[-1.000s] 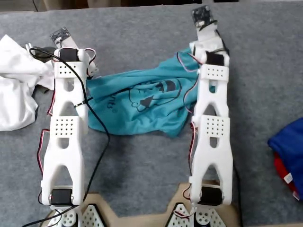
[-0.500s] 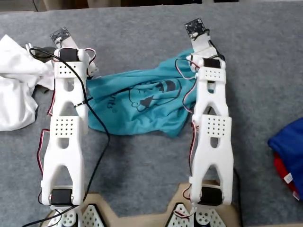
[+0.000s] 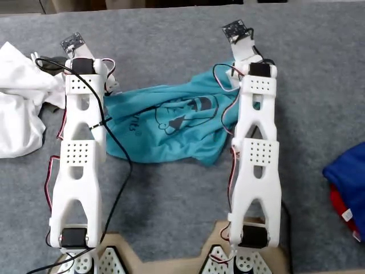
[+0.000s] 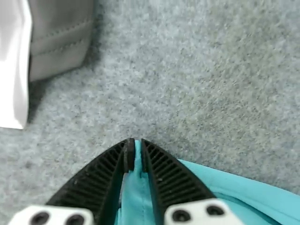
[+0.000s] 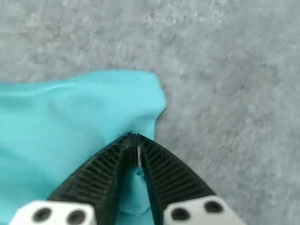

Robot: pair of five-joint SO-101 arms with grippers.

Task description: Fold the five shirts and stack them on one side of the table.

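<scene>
A teal shirt [image 3: 171, 123] with a dark print lies crumpled on the grey table between the two arms. My left gripper [image 4: 133, 143] is shut on a thin fold of the teal shirt [image 4: 136, 197] at its left edge. My right gripper [image 5: 137, 138] is shut on the teal shirt [image 5: 70, 122] near a corner at its far right. A white shirt [image 3: 20, 114] is heaped at the left table edge, and a grey garment [image 4: 58, 35] lies beside it. A blue shirt [image 3: 348, 177] on top of a red one [image 3: 342, 211] lies at the right edge.
The grey cloth-covered table [image 3: 171, 34] has open room at the back and at the front between the arm bases [image 3: 165, 257]. Cables [image 3: 122, 171] run along the left arm across the teal shirt.
The right arm's wrist has swung slightly left at the far right of the teal shirt, coming down and closing near that corner. The left arm has not moved.
</scene>
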